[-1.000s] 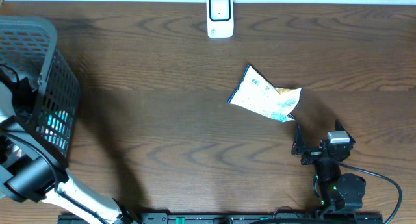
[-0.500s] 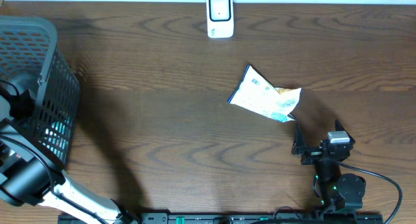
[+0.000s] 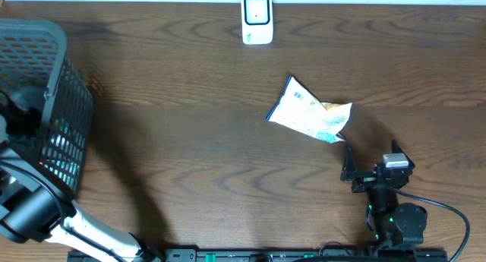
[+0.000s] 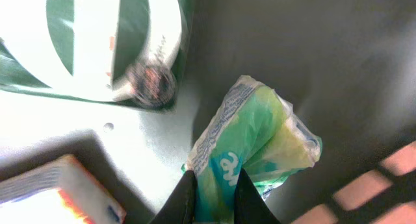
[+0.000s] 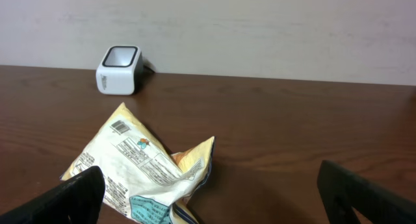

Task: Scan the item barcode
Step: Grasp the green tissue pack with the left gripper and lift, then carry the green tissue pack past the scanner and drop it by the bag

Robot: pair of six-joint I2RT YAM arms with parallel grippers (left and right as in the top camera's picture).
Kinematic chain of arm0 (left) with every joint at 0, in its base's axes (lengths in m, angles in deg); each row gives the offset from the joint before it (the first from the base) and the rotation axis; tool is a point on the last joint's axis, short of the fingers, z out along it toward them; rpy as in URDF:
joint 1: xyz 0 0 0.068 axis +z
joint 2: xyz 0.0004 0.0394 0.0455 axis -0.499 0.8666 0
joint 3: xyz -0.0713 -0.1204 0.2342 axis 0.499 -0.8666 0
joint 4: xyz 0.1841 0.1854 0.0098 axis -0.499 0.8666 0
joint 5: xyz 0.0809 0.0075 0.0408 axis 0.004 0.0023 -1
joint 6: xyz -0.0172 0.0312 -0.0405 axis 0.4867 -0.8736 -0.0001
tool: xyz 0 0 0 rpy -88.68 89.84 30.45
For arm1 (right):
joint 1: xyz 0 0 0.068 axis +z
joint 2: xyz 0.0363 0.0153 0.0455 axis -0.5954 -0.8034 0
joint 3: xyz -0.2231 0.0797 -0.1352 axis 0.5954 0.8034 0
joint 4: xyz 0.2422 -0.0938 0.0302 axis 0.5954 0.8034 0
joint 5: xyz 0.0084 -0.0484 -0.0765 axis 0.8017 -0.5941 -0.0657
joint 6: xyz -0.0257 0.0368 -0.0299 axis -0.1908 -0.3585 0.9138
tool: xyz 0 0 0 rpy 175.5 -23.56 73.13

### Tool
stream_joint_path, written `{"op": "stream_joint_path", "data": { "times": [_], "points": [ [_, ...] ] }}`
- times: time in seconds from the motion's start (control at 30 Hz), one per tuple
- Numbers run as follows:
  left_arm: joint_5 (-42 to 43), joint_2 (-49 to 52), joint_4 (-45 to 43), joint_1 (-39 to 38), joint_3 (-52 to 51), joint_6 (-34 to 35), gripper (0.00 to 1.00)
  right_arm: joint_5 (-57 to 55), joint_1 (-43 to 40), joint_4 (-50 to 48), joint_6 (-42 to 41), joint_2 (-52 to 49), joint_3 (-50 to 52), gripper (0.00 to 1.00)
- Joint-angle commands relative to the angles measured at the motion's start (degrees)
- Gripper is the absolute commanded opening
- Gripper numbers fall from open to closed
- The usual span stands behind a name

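Left wrist view: left end effector (image 4: 214,180) closed on the near end of the green packet (image 4: 260,136) inside the basket (image 3: 72,102), long axis pointing away from the fingertips, scanner (image 3: 257,19) well right of the basket, right end effector (image 5: 214,185) wide open.

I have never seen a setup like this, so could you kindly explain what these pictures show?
These are two robot arms at a brown wooden table, each ending in a two-finger gripper. One picture looks down from above; the other two come from wrist cameras. On the table are a dark mesh basket, a small white barcode scanner and a crumpled white-and-yellow snack packet. The left gripper, inside the basket, is shut on a green-and-white plastic packet. The right gripper is open and empty.
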Motion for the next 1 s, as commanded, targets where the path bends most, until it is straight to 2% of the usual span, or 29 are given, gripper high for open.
{"op": "stream_joint_path", "data": {
  "times": [0.0,0.07,0.1,0.3,0.5,0.6,0.7,0.87,0.9,0.97],
  "points": [
    [5.7,-8.3,-1.9,0.8,4.9,10.4,0.07,0.3,0.4,0.2,0.8,0.3,0.0,0.99],
    [9.6,-12.7,-4.7,0.8,5.2,13.0,0.07,0.3,0.4,0.2,0.8,0.3,0.0,0.99],
    [12.0,-16.9,-7.5,0.8,5.2,17.0,0.07,0.3,0.4,0.2,0.8,0.3,0.0,0.99],
    [12.7,-30.5,-12.9,0.7,5.2,35.2,0.07,0.3,0.4,0.2,0.8,0.3,0.0,0.99],
    [14.9,-39.2,-13.0,-3.2,5.2,38.1,0.08,0.4,0.4,0.2,0.8,0.3,0.0,0.99],
    [16.3,-41.0,-13.9,-10.0,5.2,38.1,0.07,0.4,0.4,0.2,0.8,0.3,0.0,0.99],
    [16.2,-40.2,-14.0,-21.9,5.1,38.1,0.07,0.4,0.4,0.2,0.8,0.3,0.0,0.99],
    [15.1,-35.6,-12.9,-37.6,5.0,35.9,0.07,0.4,0.4,0.2,0.8,0.3,0.0,0.99],
    [15.1,-33.1,-12.4,-42.8,5.0,34.6,0.08,0.3,0.4,0.2,0.8,0.3,0.0,0.99],
    [13.0,-30.1,-12.3,-47.9,5.0,32.1,0.08,0.3,0.4,0.2,0.8,0.3,0.0,0.99]
  ]
}}
